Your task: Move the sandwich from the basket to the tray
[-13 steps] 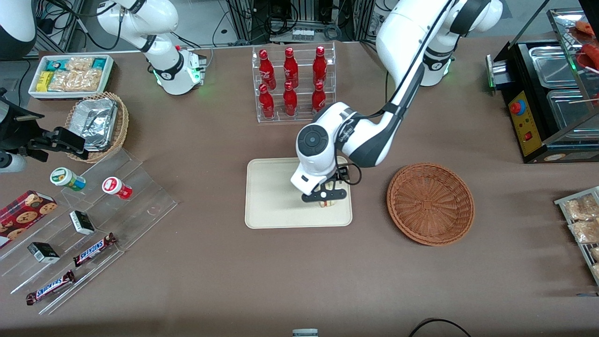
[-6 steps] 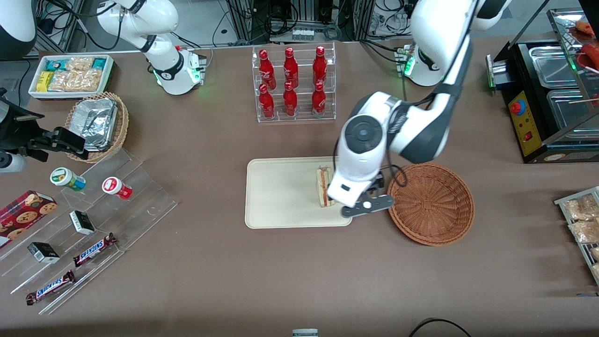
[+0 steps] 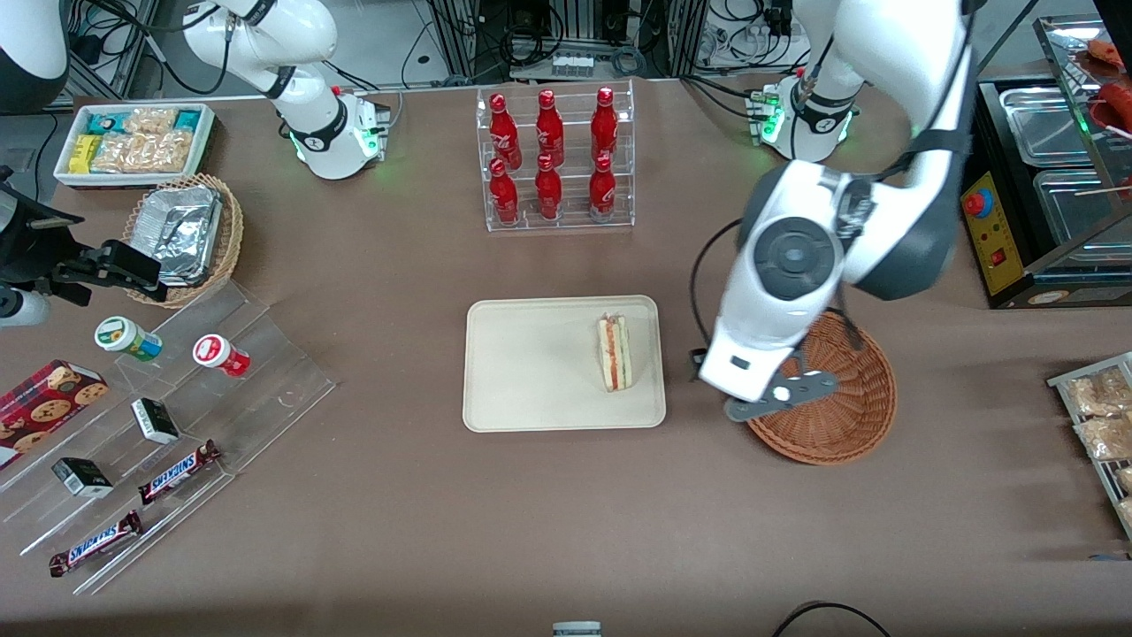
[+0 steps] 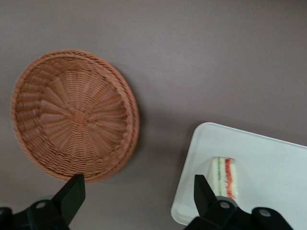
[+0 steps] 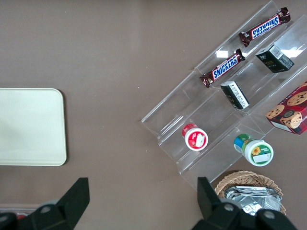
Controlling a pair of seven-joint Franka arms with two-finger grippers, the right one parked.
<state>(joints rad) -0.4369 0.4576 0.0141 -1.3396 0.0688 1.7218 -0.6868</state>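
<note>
Resting on the cream rectangular tray [image 3: 531, 389], the wrapped triangular sandwich [image 3: 615, 353] seems delivered; the claw [image 3: 778, 395], fingers apart, hangs empty above the reddish-brown wicker basket [image 3: 849, 425].

SNICKERS on two chocolate bars [image 5: 227, 67] on the clear stepped stand [image 5: 230, 110]

The basket [image 3: 827, 389] is rough woven wicker, reddish-brown and matt; the tray [image 3: 531, 367] looks like smooth cream plastic with a dull sheen; the counter [image 3: 442, 513] wears a matt brown cloth-like cover; the claw [image 4: 136, 199], above the counter between basket and tray, has matt black plastic fingers [image 4: 72, 194] spread wide.
</note>
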